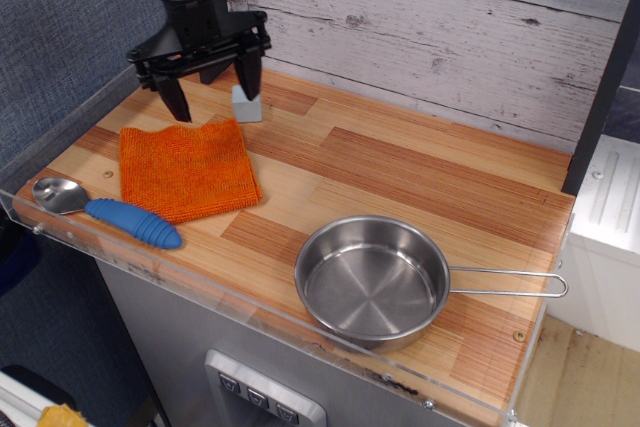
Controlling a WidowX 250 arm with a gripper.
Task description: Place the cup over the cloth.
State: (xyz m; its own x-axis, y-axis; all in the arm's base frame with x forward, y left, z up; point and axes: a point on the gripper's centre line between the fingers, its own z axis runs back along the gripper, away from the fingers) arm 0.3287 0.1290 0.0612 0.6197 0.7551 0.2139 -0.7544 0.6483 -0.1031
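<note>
The cup [245, 107], a small pale grey-blue block, stands on the wooden counter near the back left, just beyond the far right corner of the orange cloth [186, 169]. The cloth lies flat at the front left. My black gripper [213, 88] hangs open above the back left of the counter, its fingers spread wide. The right finger [251, 75] is right in front of the cup and hides its upper part. The left finger [176, 99] is over the cloth's far edge. The gripper holds nothing.
A round steel pan [371, 281] with a wire handle [510, 285] sits at the front right. A spoon with a blue handle [108, 212] lies at the front left by the clear plastic rim [200, 287]. A plank wall stands behind.
</note>
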